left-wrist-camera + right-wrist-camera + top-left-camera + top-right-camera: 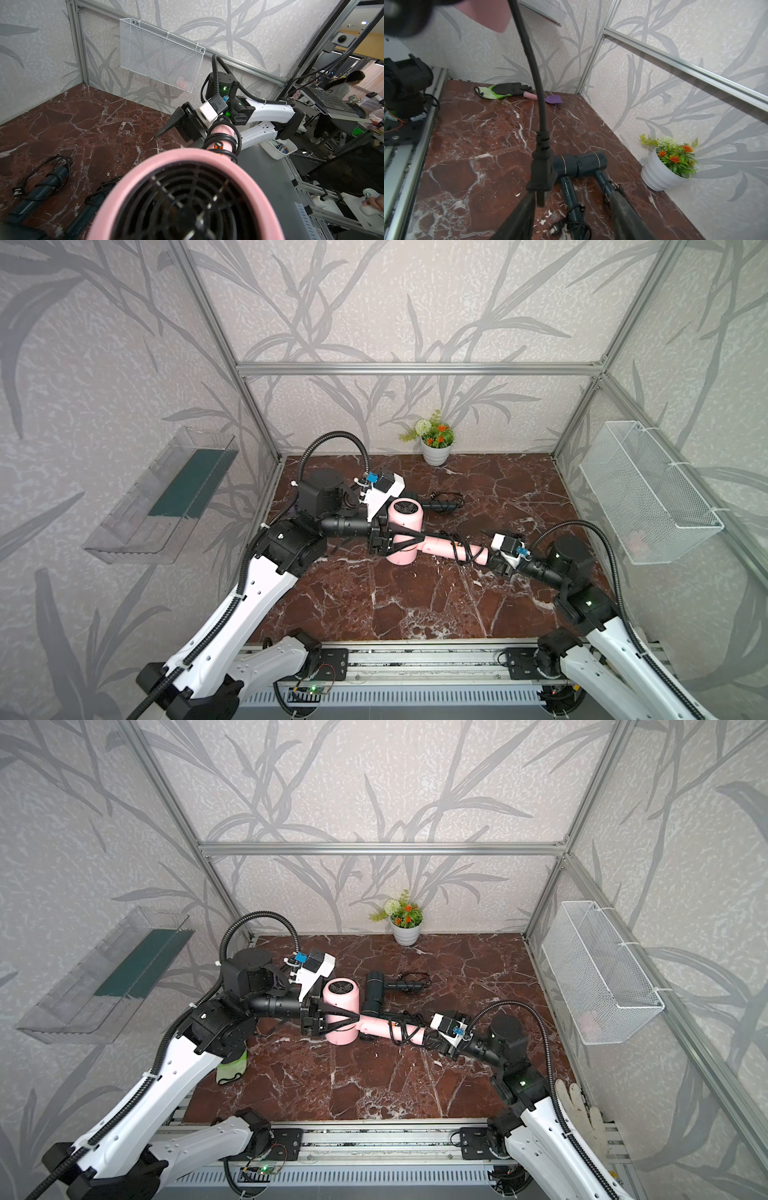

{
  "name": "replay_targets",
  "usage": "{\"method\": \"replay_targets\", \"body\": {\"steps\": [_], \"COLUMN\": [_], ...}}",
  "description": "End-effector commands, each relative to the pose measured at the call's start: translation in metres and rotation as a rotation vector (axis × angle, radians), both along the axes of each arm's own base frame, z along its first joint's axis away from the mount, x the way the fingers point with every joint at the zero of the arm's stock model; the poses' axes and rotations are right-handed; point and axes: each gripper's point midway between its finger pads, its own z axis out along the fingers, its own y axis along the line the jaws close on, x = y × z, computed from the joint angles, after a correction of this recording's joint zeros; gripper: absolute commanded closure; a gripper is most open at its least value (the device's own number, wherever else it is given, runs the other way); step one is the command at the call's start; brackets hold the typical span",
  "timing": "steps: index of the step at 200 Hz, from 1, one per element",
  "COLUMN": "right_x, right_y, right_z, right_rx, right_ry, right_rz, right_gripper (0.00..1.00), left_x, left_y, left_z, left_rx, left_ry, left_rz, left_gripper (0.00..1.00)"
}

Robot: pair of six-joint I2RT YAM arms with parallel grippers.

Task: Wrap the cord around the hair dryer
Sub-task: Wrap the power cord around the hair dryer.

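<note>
The red-brown marble counter (415,605) carries most items. At 8 o'clock, close to the left arm, lies a green-and-black work glove (230,1073). A purple spatula with a pink handle (553,99) lies just beside it. At 4 o'clock a white fabric glove (582,1115) lies off the counter edge, beside the right arm. At the centre, the left gripper (409,540) holds the pink plastic hair dryer (405,516), its jaws closed across the barrel and the rear grille facing upward. Whether the nozzle end rests on the counter cannot be determined. The handle points toward 3 o'clock, and the black power cord (463,549) is coiled around it in several turns. The right gripper (572,189) sits at the handle end with its jaws wide apart, holding nothing. The black plug (542,172) on the free end of the cord lies just beside one finger and is not clamped. Just past the pink unit, toward 1 o'clock, two dark teal hair dryers (571,164) lie side by side on the counter, each with its own cord around its handle. At 12 o'clock, against the back wall, stands a white ribbed flower pot (435,452) with orange blooms. A white wire-mesh basket (648,497) hangs on the wall at 3 o'clock, and a clear acrylic shelf (158,497) on the wall at 9 o'clock.
</note>
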Motion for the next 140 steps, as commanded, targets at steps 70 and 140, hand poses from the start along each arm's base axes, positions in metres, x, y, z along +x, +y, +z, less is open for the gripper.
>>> {"method": "replay_targets", "body": {"steps": [70, 140], "right_x": [-0.014, 0.004], "right_y": [0.037, 0.051], "right_z": [0.003, -0.004], "right_rx": [0.107, 0.136], "right_ry": [0.009, 0.043], "right_rz": [0.066, 0.059], "right_gripper": [0.33, 0.41], "left_x": [0.005, 0.005], "left_y": [0.001, 0.003], "left_z": [0.019, 0.023], "left_rx": [-0.066, -0.087], "left_ry": [-0.060, -0.066], "left_rz": [0.030, 0.047], "left_gripper": [1.00, 1.00]}}
